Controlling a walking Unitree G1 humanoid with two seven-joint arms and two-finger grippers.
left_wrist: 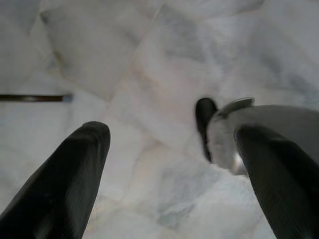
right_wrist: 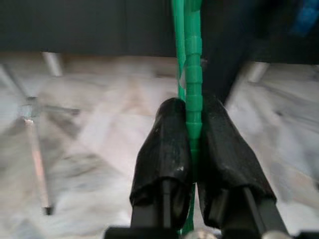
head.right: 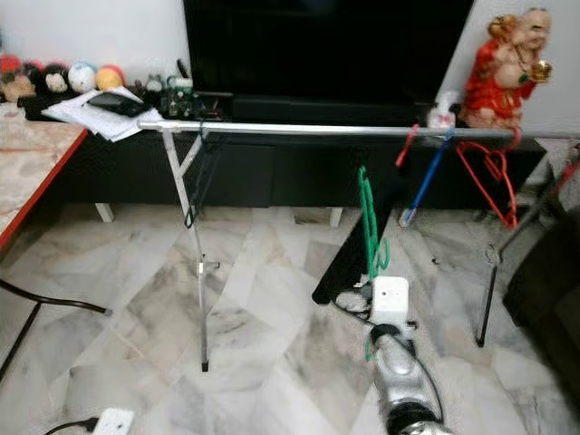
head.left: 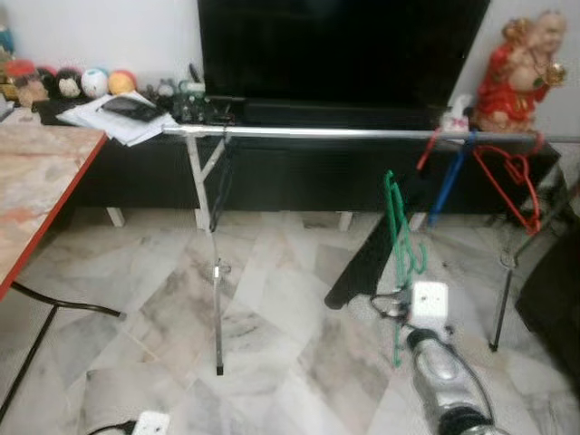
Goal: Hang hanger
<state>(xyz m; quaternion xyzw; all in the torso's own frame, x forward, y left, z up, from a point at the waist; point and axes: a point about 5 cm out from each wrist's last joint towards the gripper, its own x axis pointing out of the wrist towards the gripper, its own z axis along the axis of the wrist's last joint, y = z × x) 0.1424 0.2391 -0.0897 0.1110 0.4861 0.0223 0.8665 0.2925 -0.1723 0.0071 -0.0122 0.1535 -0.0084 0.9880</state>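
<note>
A green plastic hanger (head.left: 396,227) stands upright in front of me, its top below the silver rail (head.left: 344,133) of a clothes rack. My right gripper (right_wrist: 193,134) is shut on the green hanger's (right_wrist: 192,59) lower part, both black fingers (right_wrist: 164,144) pressed against it. A blue hanger (head.left: 450,181) and a red hanger (head.left: 512,177) hang on the rail's right end. My left gripper (left_wrist: 172,132) is open, pointing down at the marble floor with nothing between its fingers.
The rack's thin legs (head.left: 217,299) stand on the floor at left and right (head.left: 503,290). Behind it are a black TV cabinet (head.left: 299,172), a TV and a red figurine (head.left: 517,72). A red-edged table (head.left: 36,190) is at the left. A black bar (head.left: 372,258) lies on the floor.
</note>
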